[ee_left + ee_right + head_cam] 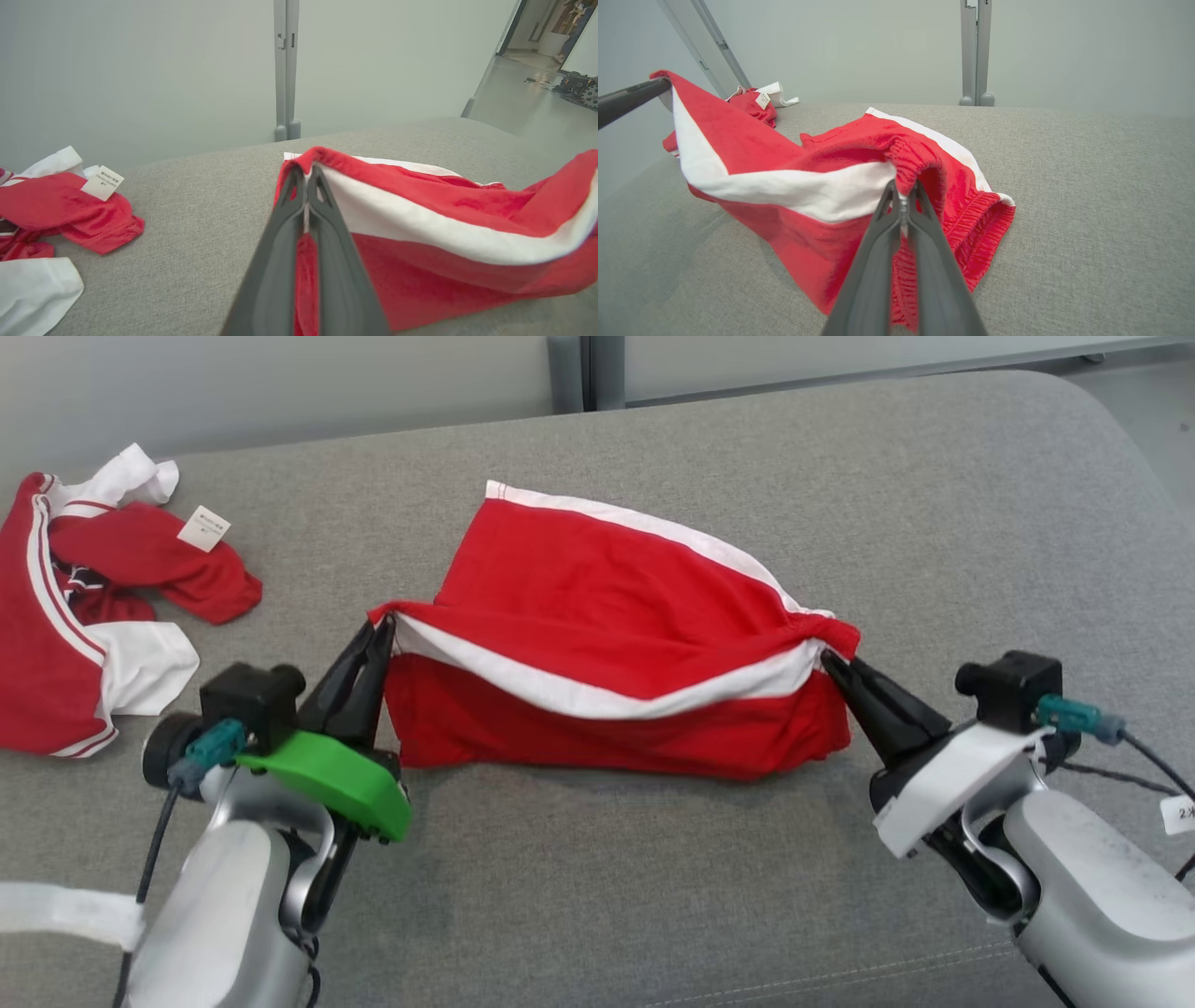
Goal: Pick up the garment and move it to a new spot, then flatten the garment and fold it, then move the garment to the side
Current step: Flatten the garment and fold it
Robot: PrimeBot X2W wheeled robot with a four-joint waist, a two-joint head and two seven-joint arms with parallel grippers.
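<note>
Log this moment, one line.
left gripper: shut on red garment | right gripper: shut on red garment | held edge: raised off grey surface

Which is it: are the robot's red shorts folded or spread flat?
Half folded. The left gripper and right gripper each pinch one end of the red shorts, holding that edge raised while the rest lies on the cushion.

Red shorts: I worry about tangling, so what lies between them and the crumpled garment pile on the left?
Bare grey cushion and the left gripper, shut on the red shorts' corner; the crumpled pile lies apart. The head view shows this.
</note>
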